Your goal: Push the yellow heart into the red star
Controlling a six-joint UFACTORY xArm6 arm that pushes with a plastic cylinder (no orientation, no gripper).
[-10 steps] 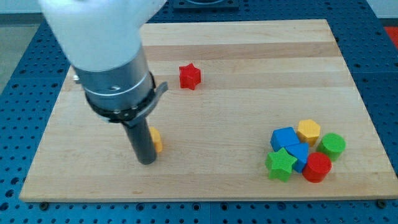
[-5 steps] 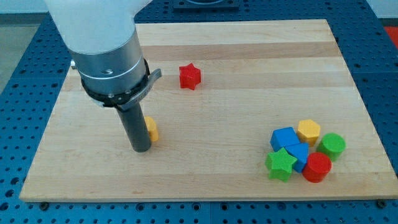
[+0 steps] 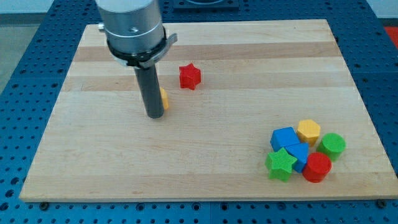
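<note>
The red star (image 3: 189, 76) lies on the wooden board (image 3: 249, 124), above the board's middle. The yellow heart (image 3: 164, 99) is mostly hidden behind my rod; only a sliver of it shows at the rod's right side. It lies to the lower left of the red star, with a gap between them. My tip (image 3: 154, 116) rests on the board right against the yellow heart's left side, a little below it.
At the lower right is a cluster of blocks: a blue cube (image 3: 284, 137), a yellow hexagon (image 3: 308, 131), a green round block (image 3: 333, 145), a second blue block (image 3: 299, 154), a green star (image 3: 280, 163) and a red cylinder (image 3: 318, 167).
My tip has moved up and to the right, and the yellow heart has moved with it, closer to the red star. The red star and the cluster have not moved.
</note>
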